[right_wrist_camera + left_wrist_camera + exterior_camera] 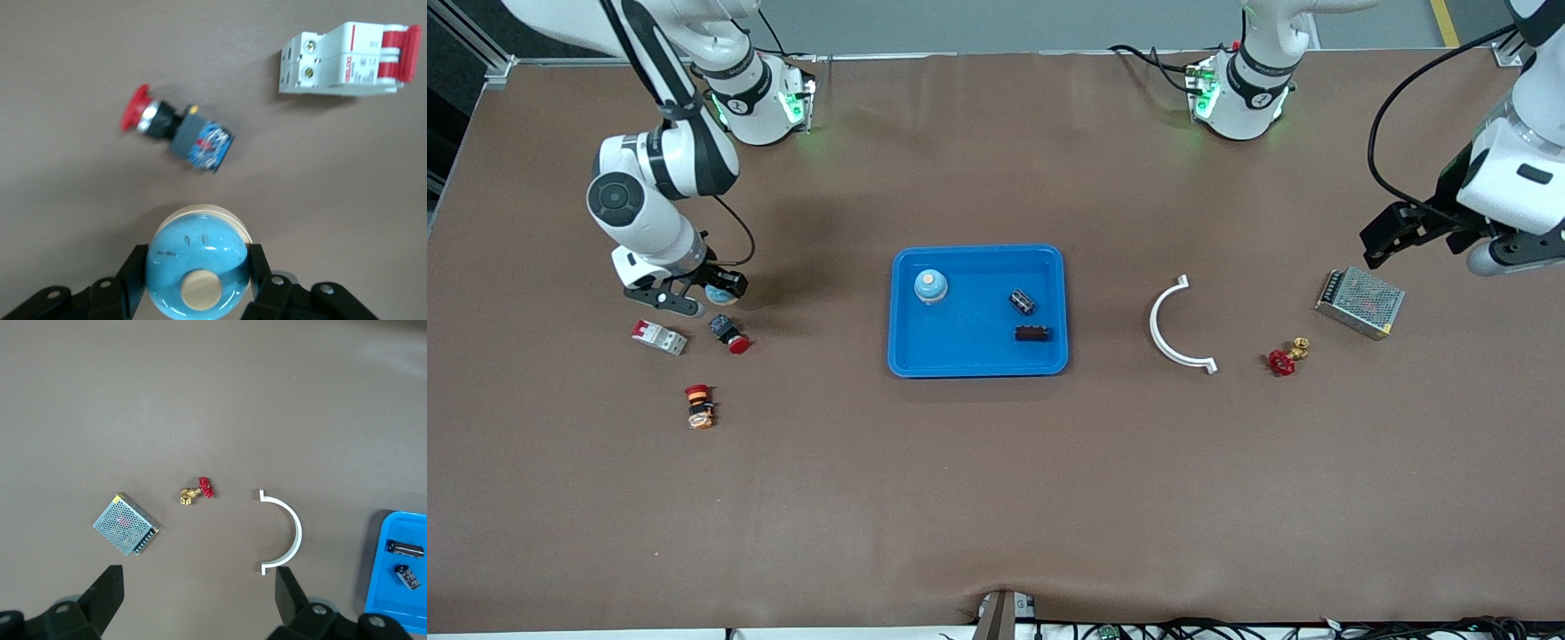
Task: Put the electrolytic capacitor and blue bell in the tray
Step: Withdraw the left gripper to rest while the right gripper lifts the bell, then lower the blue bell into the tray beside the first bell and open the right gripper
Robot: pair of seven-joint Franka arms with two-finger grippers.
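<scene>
Fingers of our right gripper [198, 280] pinch a glossy light-blue domed bell [197, 259] above a red-capped push-button switch [175, 131]; our left gripper [199, 595], spread wide, waits over the grey mesh-cased metal box [126, 525].

The brown worktop [996, 498] carries a blue tray [960, 351] at its middle. Toward the left arm's end lie a white curved bracket [1169, 329], a red-handled brass valve [1285, 357] and a meshed metal power supply [1360, 302]. Toward the right arm's end lie a white circuit breaker [659, 337], a red push button [730, 335] and a red-and-orange button switch [699, 406].

White circuit breaker [347, 59] with a small red brand label, lettering unreadable
</scene>
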